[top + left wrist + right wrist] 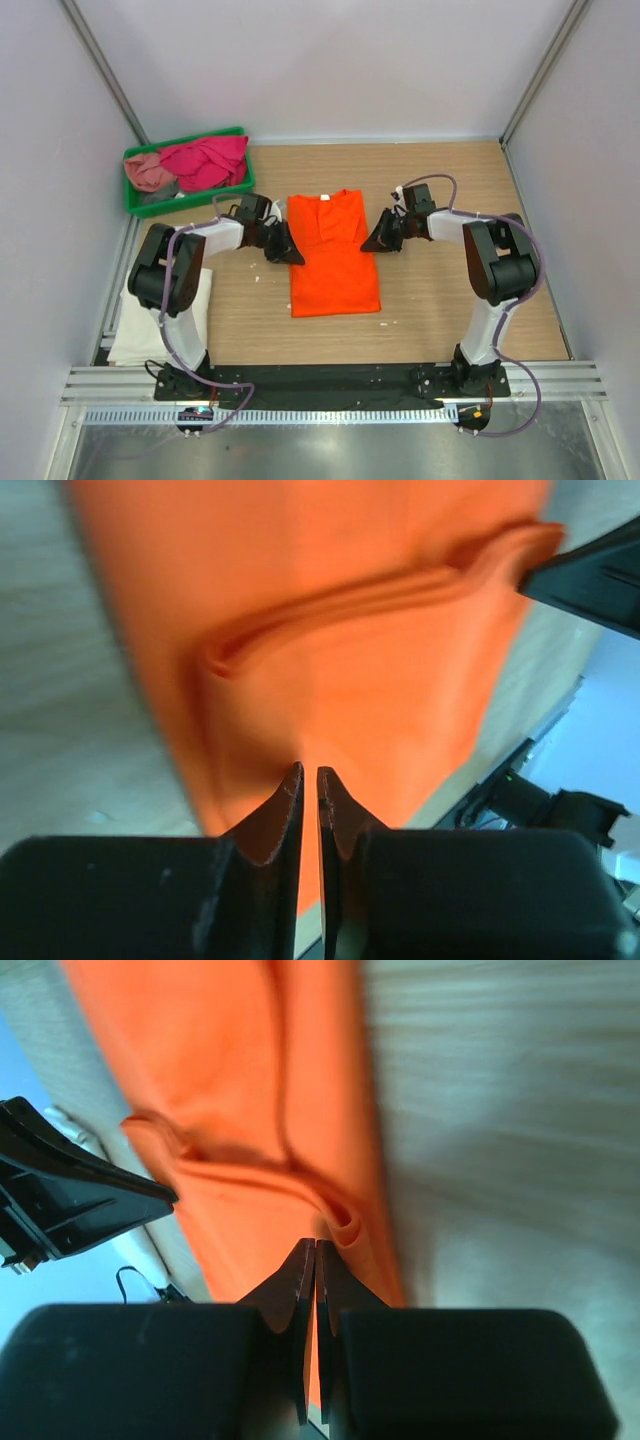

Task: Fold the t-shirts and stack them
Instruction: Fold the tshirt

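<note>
A bright orange t-shirt (335, 255) lies flat in the middle of the table, narrowed to a long rectangle with its collar at the far end. My left gripper (283, 243) sits low at its left edge, and my right gripper (380, 238) at its right edge, both about halfway down its length. In the left wrist view the left gripper (308, 770) is shut to a thin slit over the orange t-shirt (350, 660), with no cloth seen in it. The right gripper (316, 1243) is shut, tips beside a rolled edge of the orange t-shirt (230, 1080).
A green tray (133, 205) at the back left holds a magenta t-shirt (205, 160) and a dusty pink one (148, 172). A white t-shirt (135, 330) lies folded by the left arm's base. Frame posts and walls enclose the table.
</note>
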Available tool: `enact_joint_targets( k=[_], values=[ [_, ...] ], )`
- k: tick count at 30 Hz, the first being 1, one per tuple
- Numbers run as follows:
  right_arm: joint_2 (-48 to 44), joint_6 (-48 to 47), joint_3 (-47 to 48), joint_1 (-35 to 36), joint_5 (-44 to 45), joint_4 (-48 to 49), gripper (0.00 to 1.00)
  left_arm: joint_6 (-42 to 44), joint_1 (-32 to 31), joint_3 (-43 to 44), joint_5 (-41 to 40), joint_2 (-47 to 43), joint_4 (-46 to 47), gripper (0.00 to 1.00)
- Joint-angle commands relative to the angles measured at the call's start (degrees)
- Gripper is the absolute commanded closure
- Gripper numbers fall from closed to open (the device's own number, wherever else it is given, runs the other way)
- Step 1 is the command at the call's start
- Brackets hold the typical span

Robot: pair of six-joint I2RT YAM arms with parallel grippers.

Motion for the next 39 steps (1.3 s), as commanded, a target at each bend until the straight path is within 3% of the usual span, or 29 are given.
enact_joint_targets(
  k=[1,5,10,13,14,18,19,21,23,26,30,39],
  values=[
    [4.8,-1.2,2.3,-1.7,-2.7,2.7,0.93,2.0,1.6,2.3,-0.4,3.7,2.1,0.91],
    [6.6,-3.5,3.0,-3.3,-2.4,0.4,0.92,5.7,2.7,3.4,-3.1,5.1,-1.0,0.9],
    [1.5,-10.2,5.4,-3.5,2.2,-11.0,0.88,8.4,2.3,5.1,-5.3,-2.5,-8.1,0.74],
    [-3.6,-13.0,6.5,-3.5,6.3,-18.5,0.79,11.3,1.9,4.9,-7.2,-9.3,-14.7,0.67],
    [-5.3,-13.6,6.5,-3.5,8.0,-20.2,0.7,11.7,1.6,4.5,-7.6,-13.3,-16.6,0.65],
    [-13.2,-14.4,1.1,-2.4,6.7,-23.2,0.61,9.0,-0.7,-2.8,-2.4,-20.6,-14.8,0.65],
    [-16.0,-14.0,-0.5,-1.5,5.2,-21.9,0.61,5.2,-1.3,-4.7,2.4,-21.2,-12.6,0.66],
    [-17.8,-10.7,-5.4,2.9,-0.3,-19.1,0.66,-0.5,-3.6,-10.5,6.1,-21.2,-2.6,0.81],
    [-17.9,-5.6,-8.9,6.8,-3.3,-11.9,0.79,-7.1,-6.0,-13.5,7.4,-20.1,7.4,0.92],
    [-15.3,-1.0,-13.8,12.9,-7.5,-2.9,0.93,-12.9,-10.1,-17.0,8.6,-16.3,17.6,0.98],
    [-10.7,1.6,-15.2,16.2,-11.9,3.6,0.98,-14.5,-10.7,-19.1,7.8,-13.4,21.0,1.0],
    [-2.5,-0.9,-13.4,17.9,-19.0,5.7,0.99,-14.5,-10.7,-23.1,6.0,-10.1,21.9,1.0]
  ],
)
